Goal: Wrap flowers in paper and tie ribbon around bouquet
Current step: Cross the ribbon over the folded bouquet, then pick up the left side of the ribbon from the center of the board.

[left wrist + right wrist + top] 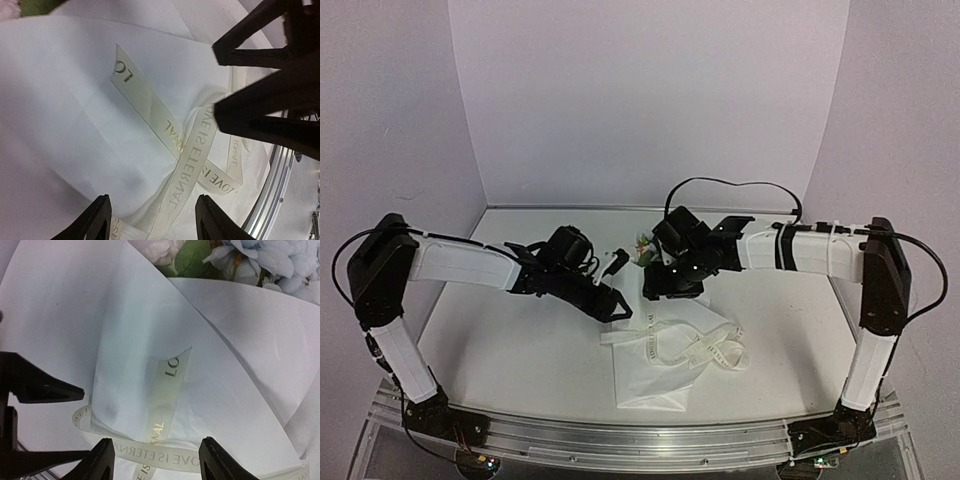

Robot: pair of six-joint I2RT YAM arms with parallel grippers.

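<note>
White paper cone of a bouquet (646, 380) lies on the pale table (510, 350), with pale blue and pink fabric blooms (280, 260) at its far end. A narrow cream ribbon (150, 107) (gold lettering) loops loosely across it. Above, the left gripper (152, 220) and right gripper (157, 460) hover with jaws apart, holding nothing.

Both arms are seen reaching inward from their bases at the near edge of the table (500, 350), with forearms roughly level and wrists brought close together near its middle. The left gripper (610, 303) is angled down to the right. The right gripper (672, 290) is pointed downward. Both pairs of jaws are held apart, with nothing clamped between them.
</note>
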